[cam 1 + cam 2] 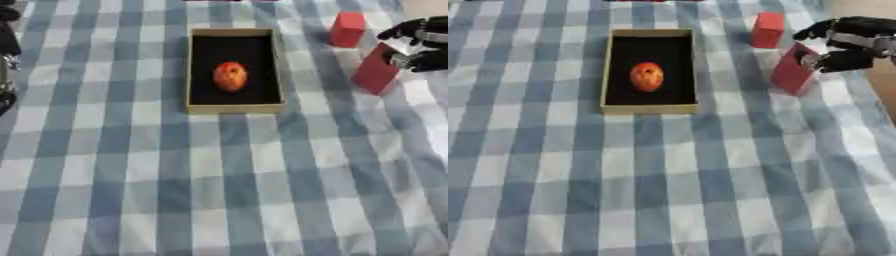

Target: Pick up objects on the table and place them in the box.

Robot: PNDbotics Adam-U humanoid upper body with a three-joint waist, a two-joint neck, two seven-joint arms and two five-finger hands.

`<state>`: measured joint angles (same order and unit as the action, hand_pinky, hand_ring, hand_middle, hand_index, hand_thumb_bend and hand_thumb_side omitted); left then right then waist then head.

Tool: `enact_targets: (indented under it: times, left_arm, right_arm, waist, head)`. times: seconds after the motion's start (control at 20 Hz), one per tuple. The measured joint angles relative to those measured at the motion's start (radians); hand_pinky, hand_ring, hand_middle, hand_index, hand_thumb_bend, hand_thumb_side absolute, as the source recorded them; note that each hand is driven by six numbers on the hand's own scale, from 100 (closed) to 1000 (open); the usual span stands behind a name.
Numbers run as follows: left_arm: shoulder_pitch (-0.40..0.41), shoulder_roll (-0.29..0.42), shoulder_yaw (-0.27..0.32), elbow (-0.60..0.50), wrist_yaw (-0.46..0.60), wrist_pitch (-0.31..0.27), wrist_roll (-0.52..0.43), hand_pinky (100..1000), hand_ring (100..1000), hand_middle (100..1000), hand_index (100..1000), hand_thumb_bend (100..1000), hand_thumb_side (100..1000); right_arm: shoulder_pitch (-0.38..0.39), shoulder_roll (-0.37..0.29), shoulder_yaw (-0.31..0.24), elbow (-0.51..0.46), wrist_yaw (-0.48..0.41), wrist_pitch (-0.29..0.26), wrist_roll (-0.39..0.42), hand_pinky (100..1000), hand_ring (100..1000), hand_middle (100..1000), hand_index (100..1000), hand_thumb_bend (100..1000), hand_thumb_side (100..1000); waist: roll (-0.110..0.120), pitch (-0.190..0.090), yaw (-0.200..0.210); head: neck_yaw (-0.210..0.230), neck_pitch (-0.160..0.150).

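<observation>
Just red, boxy block

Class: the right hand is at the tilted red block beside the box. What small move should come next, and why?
Probably lift the tilted red block and carry it left over the box: the right hand curls round its top, and the box holds only an orange fruit.

The near half of the checked tabletop lies bare, giving a wide approach to the open box, whose only content is an orange-red round fruit at its middle. To the box's right stand two red blocks, the far one upright and free. The nearer red block leans tilted with the right robot hand curled on its top, leaving a narrow lane between it and the box wall.
</observation>
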<state>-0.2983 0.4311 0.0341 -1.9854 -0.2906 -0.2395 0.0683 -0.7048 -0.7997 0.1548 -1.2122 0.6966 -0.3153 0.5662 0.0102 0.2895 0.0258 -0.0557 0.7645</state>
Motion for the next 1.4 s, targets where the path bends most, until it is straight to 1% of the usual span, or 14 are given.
enact_targets:
  times: [0.05, 0.2, 0.45, 0.55, 0.6, 0.7, 0.75, 0.8, 0.85, 0.9, 0.95, 1.05, 1.15, 1.4]
  left_arm:
    - [0.000, 0.000, 0.000, 0.000, 0.000, -0.001, -0.002, 705, 788, 654, 640, 100, 536]
    - [0.000, 0.000, 0.000, 0.000, 0.000, -0.002, -0.006, 706, 788, 655, 640, 100, 549]
    - [0.000, 0.000, -0.001, 0.000, 0.000, -0.002, -0.012, 707, 788, 656, 640, 100, 548]
    - [0.000, -0.001, -0.001, 0.000, 0.000, -0.004, -0.014, 708, 789, 656, 640, 100, 547]
    - [0.000, -0.001, -0.002, 0.000, 0.000, -0.004, -0.016, 709, 789, 656, 640, 100, 546]
    - [0.000, -0.001, -0.005, 0.000, 0.000, -0.005, -0.021, 711, 789, 657, 640, 100, 547]
    - [0.000, -0.001, -0.006, 0.000, 0.000, -0.006, -0.024, 711, 789, 657, 640, 100, 547]
    - [0.000, -0.001, -0.006, 0.000, 0.000, -0.006, -0.026, 712, 790, 657, 640, 100, 548]
    - [0.000, -0.001, -0.006, 0.000, 0.000, -0.007, -0.028, 712, 790, 657, 640, 100, 548]
    - [0.000, -0.001, -0.006, 0.000, 0.000, -0.007, -0.030, 713, 790, 657, 639, 100, 548]
    - [0.000, -0.001, -0.006, 0.000, 0.000, -0.008, -0.031, 713, 790, 657, 639, 100, 548]
    - [0.000, -0.001, -0.006, 0.000, 0.000, -0.007, -0.033, 714, 790, 657, 639, 100, 548]
    - [0.000, -0.004, -0.006, 0.000, 0.000, -0.007, -0.034, 714, 790, 658, 639, 100, 549]
    - [0.001, -0.009, -0.006, 0.000, 0.000, -0.009, -0.037, 715, 791, 659, 639, 100, 548]
  right_arm:
    - [0.000, 0.004, 0.000, 0.003, 0.013, 0.000, -0.005, 789, 928, 894, 1000, 119, 1000]
    - [0.000, 0.011, 0.000, 0.012, 0.043, -0.005, -0.019, 764, 901, 900, 1000, 105, 1000]
    - [0.000, 0.023, 0.000, 0.020, 0.059, -0.013, -0.033, 677, 872, 899, 1000, 114, 1000]
    - [0.000, 0.026, 0.000, 0.020, 0.058, -0.017, -0.036, 674, 880, 904, 1000, 137, 958]
    - [0.000, 0.029, 0.000, 0.018, 0.056, -0.019, -0.035, 679, 888, 907, 1000, 138, 915]
    - [0.000, 0.030, 0.000, 0.016, 0.038, -0.024, -0.027, 658, 879, 904, 1000, 131, 893]
    - [0.000, 0.030, 0.000, 0.014, 0.025, -0.025, -0.021, 654, 877, 904, 1000, 126, 896]
    - [0.000, 0.030, 0.000, 0.013, 0.011, -0.024, -0.014, 624, 863, 901, 1000, 102, 910]
    - [0.000, 0.030, 0.000, 0.011, -0.002, -0.022, -0.007, 604, 853, 897, 1000, 102, 912]
    - [0.000, 0.030, 0.000, 0.011, -0.012, -0.018, -0.002, 552, 824, 894, 1000, 100, 920]
    - [0.000, 0.031, 0.000, 0.011, -0.020, -0.015, 0.002, 545, 819, 894, 1000, 100, 919]
    - [0.000, 0.032, 0.000, 0.011, -0.030, -0.008, 0.007, 498, 777, 893, 1000, 100, 932]
    - [0.000, 0.038, 0.000, 0.011, -0.032, -0.003, 0.009, 498, 783, 894, 1000, 100, 934]
    - [-0.005, 0.049, 0.000, 0.019, -0.031, 0.006, 0.010, 535, 815, 900, 1000, 100, 1000]
  waist:
    - [0.000, 0.000, 0.000]
    - [0.000, 0.000, 0.000]
    - [0.001, 0.000, -0.001]
    - [0.003, 0.000, -0.001]
    - [0.003, 0.000, -0.001]
    - [0.003, 0.000, -0.001]
    - [0.003, 0.000, -0.001]
    - [0.003, 0.000, -0.001]
    - [0.003, 0.000, -0.001]
    - [0.003, 0.000, -0.001]
    - [0.003, 0.000, -0.001]
    - [0.003, 0.000, -0.001]
    - [0.003, 0.000, -0.001]
    - [0.007, 0.000, 0.000]
  head:
    - [0.000, 0.000]
    - [-0.001, 0.000]
    - [-0.003, 0.000]
    - [-0.004, 0.000]
    - [-0.004, 0.000]
    - [-0.005, 0.000]
    - [-0.005, 0.000]
    - [-0.005, 0.000]
    - [-0.005, 0.000]
    - [-0.006, 0.000]
    - [-0.006, 0.000]
    - [-0.007, -0.001]
    - [-0.007, -0.001]
    - [-0.008, -0.001]
